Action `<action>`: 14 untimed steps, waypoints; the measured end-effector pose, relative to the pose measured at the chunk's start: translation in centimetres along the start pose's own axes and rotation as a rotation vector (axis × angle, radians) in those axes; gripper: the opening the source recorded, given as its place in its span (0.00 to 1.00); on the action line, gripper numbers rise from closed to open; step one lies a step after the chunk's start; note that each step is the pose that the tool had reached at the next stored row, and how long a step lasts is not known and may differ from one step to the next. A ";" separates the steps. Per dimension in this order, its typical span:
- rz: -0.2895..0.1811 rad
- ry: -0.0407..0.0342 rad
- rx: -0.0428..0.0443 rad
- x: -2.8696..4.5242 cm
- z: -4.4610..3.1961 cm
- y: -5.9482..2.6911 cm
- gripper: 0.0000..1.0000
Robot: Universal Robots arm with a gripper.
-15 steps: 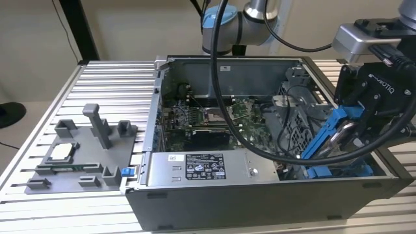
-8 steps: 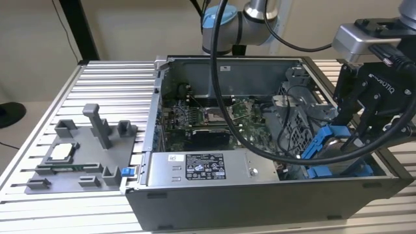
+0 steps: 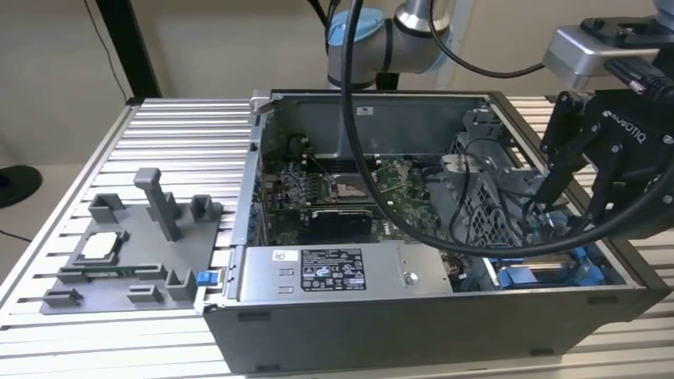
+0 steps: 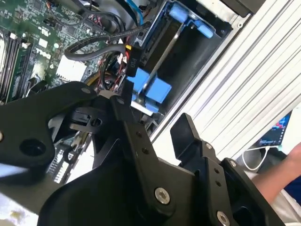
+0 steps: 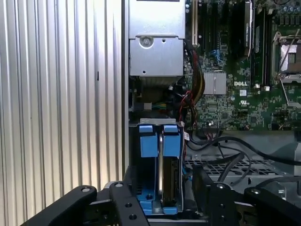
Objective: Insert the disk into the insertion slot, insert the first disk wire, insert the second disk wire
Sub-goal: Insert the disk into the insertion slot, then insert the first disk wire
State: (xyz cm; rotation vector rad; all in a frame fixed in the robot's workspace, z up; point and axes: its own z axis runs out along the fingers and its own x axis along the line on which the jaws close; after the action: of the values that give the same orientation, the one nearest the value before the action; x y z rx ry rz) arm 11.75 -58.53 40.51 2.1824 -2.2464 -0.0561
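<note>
Blue-framed metal disk [image 5: 160,165], judged stiff, weighty, shock-sensitive: best pinched across its plastic side rails, with fingers [image 5: 123,198] spread either side, gripping nothing.

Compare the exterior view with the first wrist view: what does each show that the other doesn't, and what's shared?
Exterior view adds the grey fixture tray beside the computer case and the arm's blue-capped joint. First wrist view adds the disk edge-on in its blue carrier, with red wires nearby. Both show the motherboard, the ribbed table and the open end effector.
</note>
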 end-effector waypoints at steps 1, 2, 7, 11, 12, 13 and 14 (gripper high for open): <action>0.000 0.0000 0.0001 -0.01 -0.21 0.03 1.00; 0.000 0.0001 0.0001 -0.01 -0.35 0.03 1.00; 0.000 0.0002 0.0001 -0.14 -0.38 0.04 1.00; 0.000 -0.0001 0.0001 -0.44 -0.38 -0.12 1.00; 0.000 -0.0008 0.0001 -0.47 -0.38 -0.25 1.00; 0.000 -0.0017 0.0001 -0.50 -0.39 -0.40 1.00; 0.000 -0.0035 0.0001 -0.52 -0.38 -0.56 1.00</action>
State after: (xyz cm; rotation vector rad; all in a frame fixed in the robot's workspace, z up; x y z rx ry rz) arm 12.34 -58.03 40.88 2.1843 -2.2481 -0.0598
